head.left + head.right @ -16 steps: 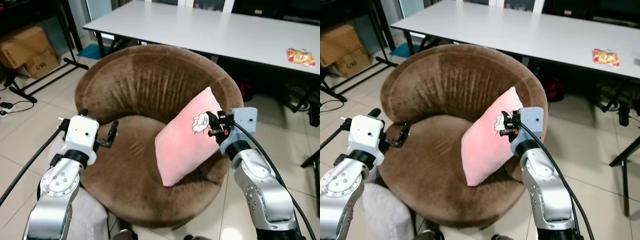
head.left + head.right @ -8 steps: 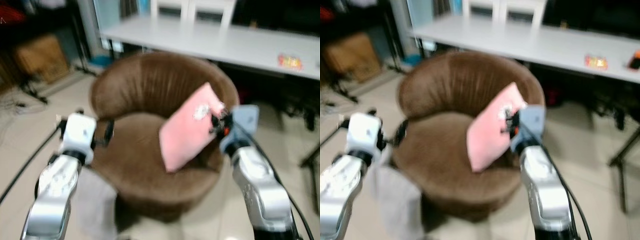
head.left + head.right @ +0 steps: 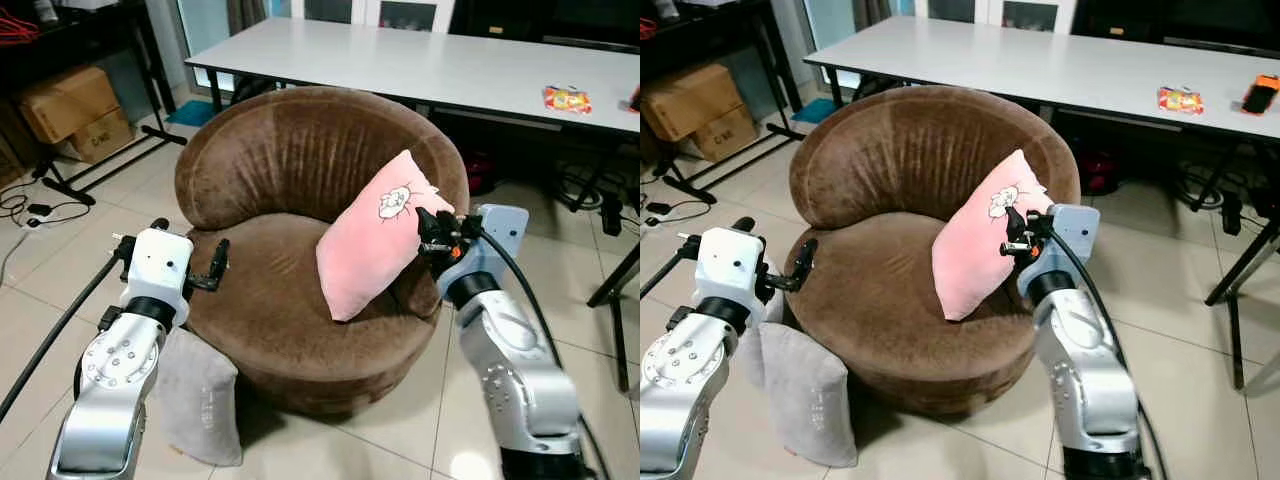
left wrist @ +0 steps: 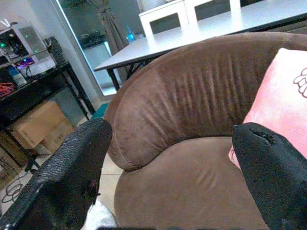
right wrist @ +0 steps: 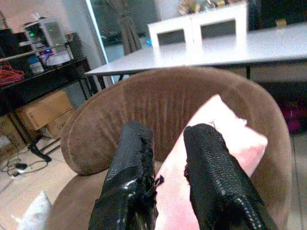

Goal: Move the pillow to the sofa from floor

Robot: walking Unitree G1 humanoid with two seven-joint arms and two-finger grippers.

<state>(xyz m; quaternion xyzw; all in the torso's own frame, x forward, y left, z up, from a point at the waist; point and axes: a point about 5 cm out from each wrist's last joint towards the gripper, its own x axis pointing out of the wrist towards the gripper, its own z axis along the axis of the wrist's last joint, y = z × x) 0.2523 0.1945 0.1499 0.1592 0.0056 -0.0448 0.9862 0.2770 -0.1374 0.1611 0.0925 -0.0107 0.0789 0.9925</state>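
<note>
A pink pillow (image 3: 375, 240) with a small cartoon print leans upright against the right side of a round brown sofa chair (image 3: 260, 300). My right gripper (image 3: 428, 236) sits at the pillow's upper right edge. Its fingers (image 5: 206, 172) are slightly open with nothing between them, and the pillow (image 5: 225, 143) lies just beyond them. My left gripper (image 3: 215, 265) stands open at the left rim of the seat, holding nothing. A grey pillow (image 3: 805, 395) stands on the floor, leaning against the chair's front left under my left arm.
A long white table (image 3: 420, 60) stands behind the chair, with a snack packet (image 3: 566, 98) on it. Cardboard boxes (image 3: 70, 105) and a black stand sit at the left, with cables on the tiles. Black table legs (image 3: 615, 280) are at the right.
The camera has pulled back and risen, so the grey pillow on the floor now shows. My right gripper stays by the pink pillow's upper corner. My left gripper is still open by the seat.
</note>
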